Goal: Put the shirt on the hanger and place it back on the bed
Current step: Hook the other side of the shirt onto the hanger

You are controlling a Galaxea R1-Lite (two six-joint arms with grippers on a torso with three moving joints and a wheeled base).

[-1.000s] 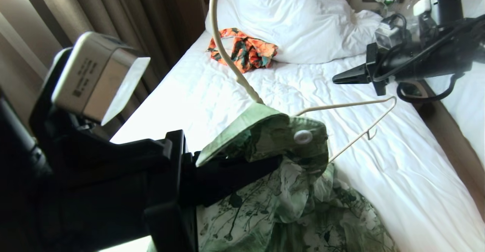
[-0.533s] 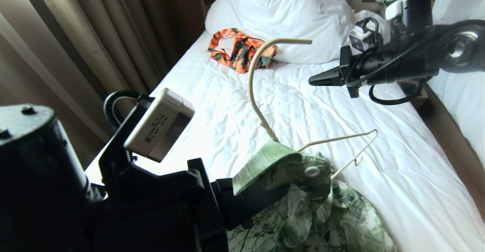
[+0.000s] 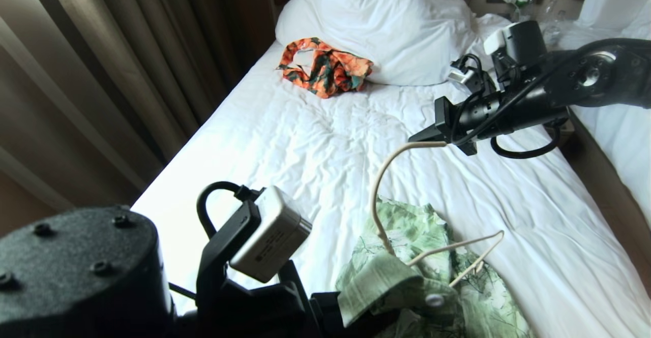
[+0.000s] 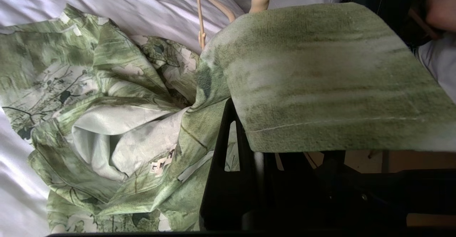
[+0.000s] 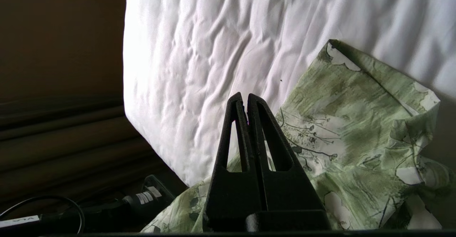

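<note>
1. Here the left gripper (image 3: 356, 312) sits low at the foot end of the bed (image 3: 325, 140), clenched on the collar of the shirt (image 3: 427, 256), with the fabric folded over its fingers.
2. In the left wrist view the collar flap covers the upper finger (image 4: 228, 151), and the rest of the shirt (image 4: 107, 123) lies bunched on the sheet beside it.
3. The hanger (image 3: 452, 249) is threaded into the neck of the shirt: one shoulder of its frame sticks out bare over the cloth, and its long hook rises and curves toward the right gripper (image 3: 422, 135).
4. The right gripper hangs above the middle of the bed, nearer its right edge, with its fingers pressed together and nothing between them; its tip is just beside the end of the hook, and whether they touch cannot be told.
5. In the right wrist view the clenched fingers (image 5: 245, 130) point down over the shirt (image 5: 356, 133) and the wrinkled sheet.
6. An orange patterned garment (image 3: 325, 66) lies near the head of the bed, against a white pillow (image 3: 386, 23).
7. Brown curtains (image 3: 112, 73) hang along the bed's left edge.
</note>
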